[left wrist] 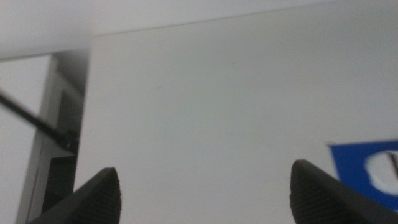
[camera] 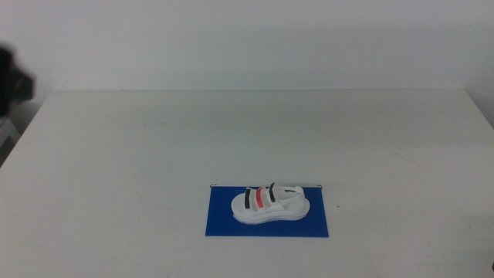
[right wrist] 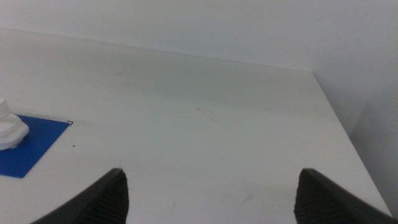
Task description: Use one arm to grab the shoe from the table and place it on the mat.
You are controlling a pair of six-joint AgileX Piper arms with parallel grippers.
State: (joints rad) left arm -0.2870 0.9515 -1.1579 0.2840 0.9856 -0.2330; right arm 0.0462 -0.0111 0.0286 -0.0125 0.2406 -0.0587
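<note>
Hanging spread apart over bare table, the left hand [left wrist: 205, 190] holds nothing: its two dark jaws rise far apart from the bottom edge of the left wrist view, with only white table [left wrist: 205, 106] between them. The right hand [right wrist: 208, 193] is likewise released and empty, its jaws wide over white surface in the right wrist view. Neither hand shows in the middle view; only a dark blur sits at its upper left edge, and I cannot tell what it is.

Outward from the hands, the shoe [camera: 270, 205] lies on the mat [camera: 220, 224] in the lower centre of the middle view, sole down, its whole outline inside the blue. Each wrist view catches a corner of the mat with a bit of white shoe at the frame edge, well apart from the jaws.

Judging from this, the placing looks done, with nothing left but keeping both arms clear.
</note>
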